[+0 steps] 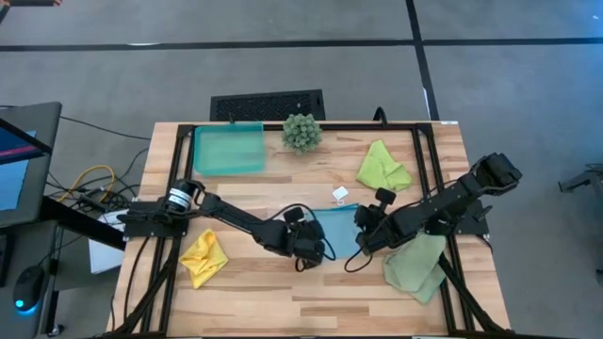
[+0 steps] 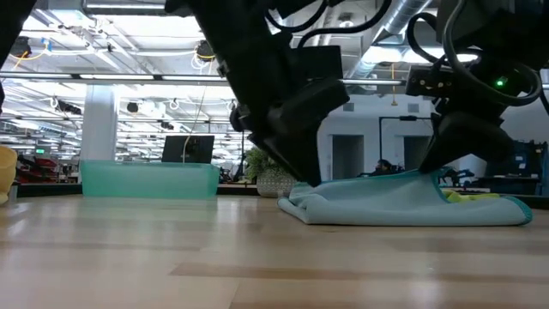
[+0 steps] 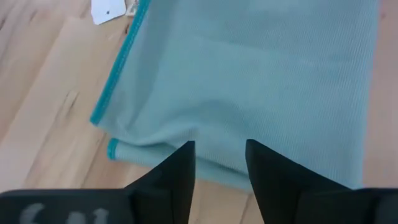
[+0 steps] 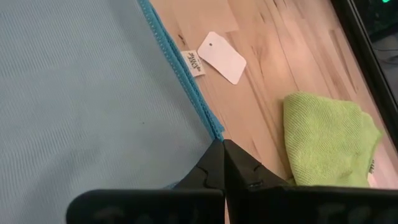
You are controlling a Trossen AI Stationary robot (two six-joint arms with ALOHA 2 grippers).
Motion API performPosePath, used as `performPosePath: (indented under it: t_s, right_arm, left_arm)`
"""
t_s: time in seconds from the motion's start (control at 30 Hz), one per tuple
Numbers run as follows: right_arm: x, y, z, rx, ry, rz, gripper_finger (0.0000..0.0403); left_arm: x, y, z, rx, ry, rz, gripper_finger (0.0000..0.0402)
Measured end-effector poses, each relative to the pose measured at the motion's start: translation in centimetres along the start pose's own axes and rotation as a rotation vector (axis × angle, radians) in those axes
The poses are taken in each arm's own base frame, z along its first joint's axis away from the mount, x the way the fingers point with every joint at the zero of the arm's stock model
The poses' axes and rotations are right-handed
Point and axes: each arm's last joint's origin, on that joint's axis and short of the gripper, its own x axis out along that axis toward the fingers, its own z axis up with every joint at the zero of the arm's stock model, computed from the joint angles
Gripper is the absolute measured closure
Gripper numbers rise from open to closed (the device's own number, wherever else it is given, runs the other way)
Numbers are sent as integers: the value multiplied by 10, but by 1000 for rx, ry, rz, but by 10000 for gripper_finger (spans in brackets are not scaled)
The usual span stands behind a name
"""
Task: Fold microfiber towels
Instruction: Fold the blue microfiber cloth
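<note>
A light blue towel (image 1: 337,226) lies mid-table, doubled over, with its folded edge (image 3: 155,152) toward the left arm. My left gripper (image 3: 217,146) is open, its fingertips standing over that folded edge. My right gripper (image 4: 219,144) is shut on the towel's right corner. A lime green towel (image 1: 382,168) lies bunched at the far right. A pale sage towel (image 1: 417,264) lies at the near right, partly under my right arm. A yellow towel (image 1: 203,256) lies crumpled at the near left. My left gripper stands with one fingertip (image 3: 185,149) to each side of a strip of the blue towel's folded edge; I cannot tell whether it touches the cloth. My right gripper pinches the blue towel's hemmed corner (image 4: 213,132) between its two fingertips, slanting down from the table's right. How many layers it has does not show. That end of the towel (image 2: 429,178) rises a little toward the fingers, and the rest lies on the table.
A teal plastic tray (image 1: 229,149) and a spiky green plant (image 1: 301,132) stand at the far edge. A small white tag (image 1: 339,194) lies on the wood just beyond the blue towel. Bare wood stretches along the near edge between the yellow and sage towels.
</note>
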Motion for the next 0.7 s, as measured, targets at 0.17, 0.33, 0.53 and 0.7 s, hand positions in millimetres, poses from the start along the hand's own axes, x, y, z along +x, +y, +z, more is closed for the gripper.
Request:
performPosePath:
  t_s: [0.17, 0.33, 0.53, 0.7]
  right_arm:
    - [0, 0, 0, -7, 3, 2, 390]
    - [0, 0, -1, -11, 6, 0, 390]
    - [0, 0, -1, -14, 8, -2, 390]
    - [0, -1, -1, -18, 10, -3, 390]
  left_arm:
    - [5, 1, 0, -53, 10, -19, 292]
    - [14, 2, -3, -80, 38, -52, 308]
    - [20, 1, -3, -76, 41, -73, 346]
    - [20, -1, -3, -63, 47, -94, 396]
